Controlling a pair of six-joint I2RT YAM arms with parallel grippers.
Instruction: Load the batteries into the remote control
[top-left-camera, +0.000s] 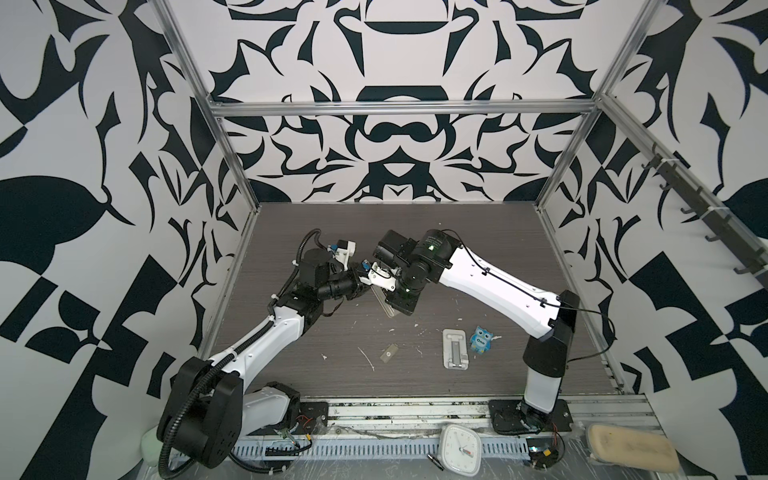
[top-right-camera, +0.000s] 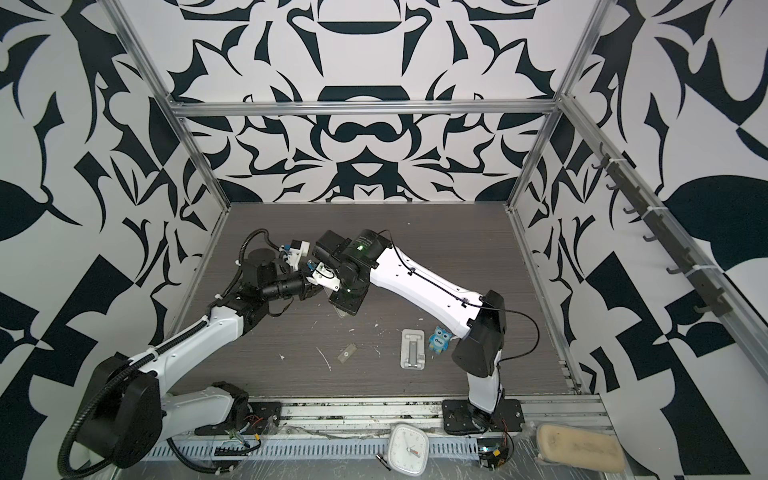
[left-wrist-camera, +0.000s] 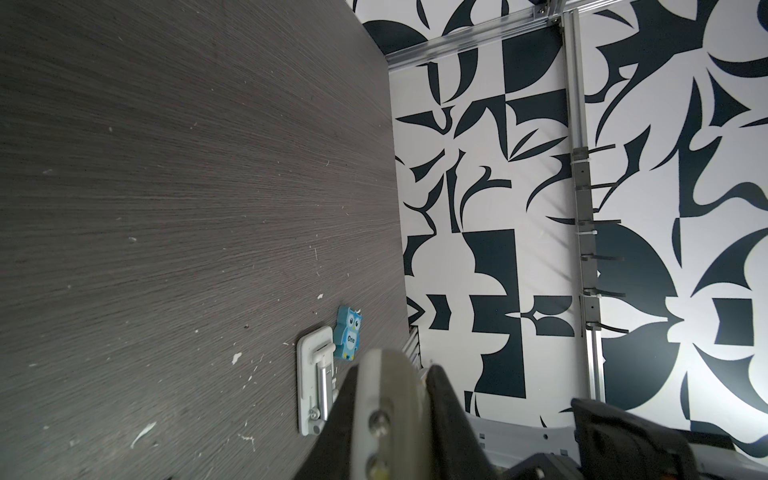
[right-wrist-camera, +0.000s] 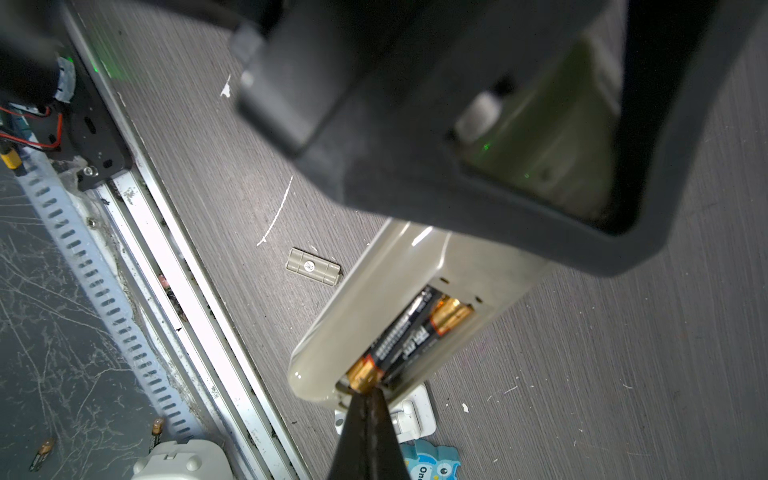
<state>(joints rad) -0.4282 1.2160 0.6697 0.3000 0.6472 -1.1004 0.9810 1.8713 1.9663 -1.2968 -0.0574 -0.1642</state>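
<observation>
The owl (left-wrist-camera: 350, 332), just beside the stand (left-wrist-camera: 305, 374), carries the word "One" on its belly. Print on the batteries (right-wrist-camera: 405, 332) is illegible.

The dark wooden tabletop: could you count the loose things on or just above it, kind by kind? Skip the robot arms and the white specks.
remote control: 1
batteries: 2, both in its bay
grey-beige cover: 1
silvery-white stand: 1
blue owl figure: 1
Total: 6
</observation>
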